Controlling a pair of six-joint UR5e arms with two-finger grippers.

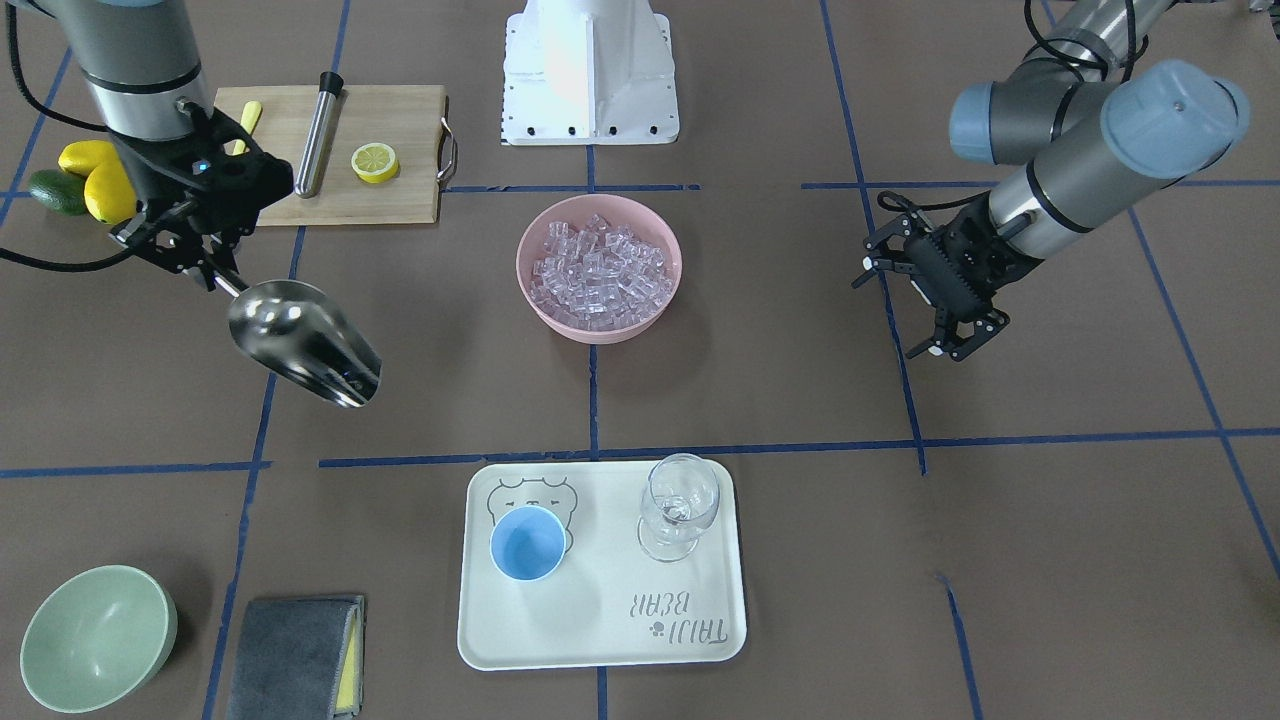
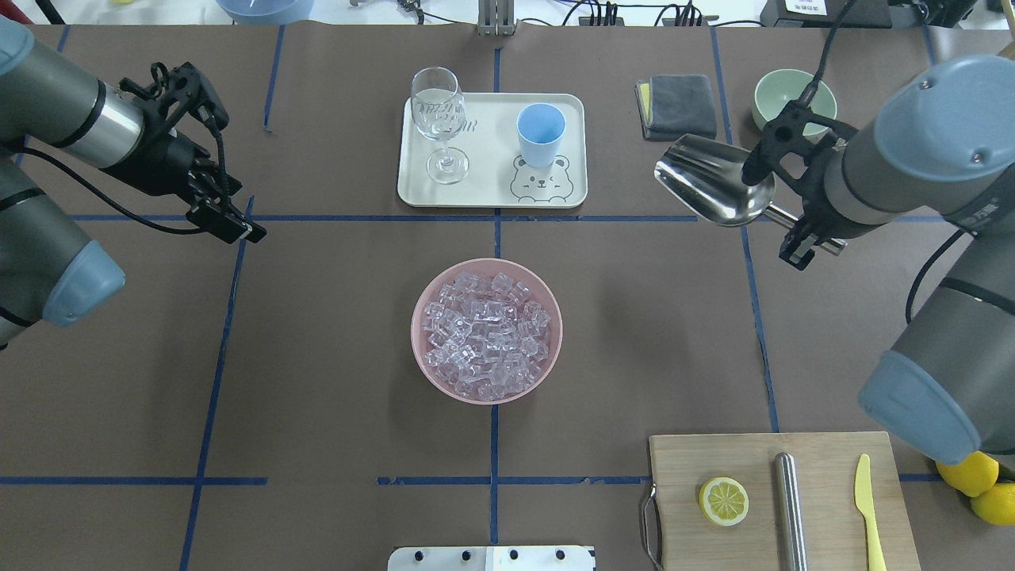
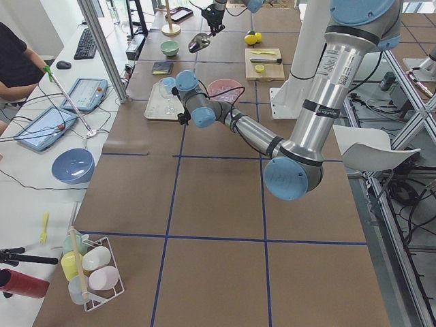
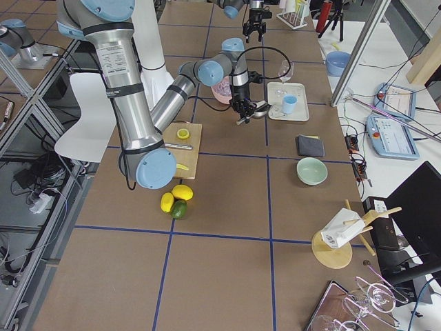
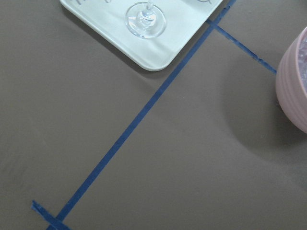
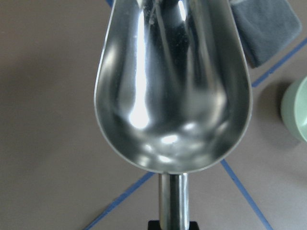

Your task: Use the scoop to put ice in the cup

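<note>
The ice (image 1: 598,270) fills a pink bowl (image 1: 535,300) at the table's middle; it also shows in the overhead view (image 2: 485,333). The light-blue cup (image 1: 527,543) stands empty on a pale tray (image 1: 600,640), also in the overhead view (image 2: 541,135). My right gripper (image 1: 205,270) is shut on the rod handle of the steel scoop (image 1: 300,345) and holds it in the air, to the side of the bowl and apart from it. The scoop's trough (image 6: 172,96) is empty. My left gripper (image 1: 945,345) is open and empty above the table on the bowl's other side.
A clear wine glass (image 1: 678,505) stands on the tray beside the cup. A cutting board (image 1: 390,200) holds a lemon half, a steel cylinder and a yellow knife. A green bowl (image 1: 95,635) and a grey cloth (image 1: 295,655) lie beyond the scoop. Lemons (image 1: 100,180) lie by the board.
</note>
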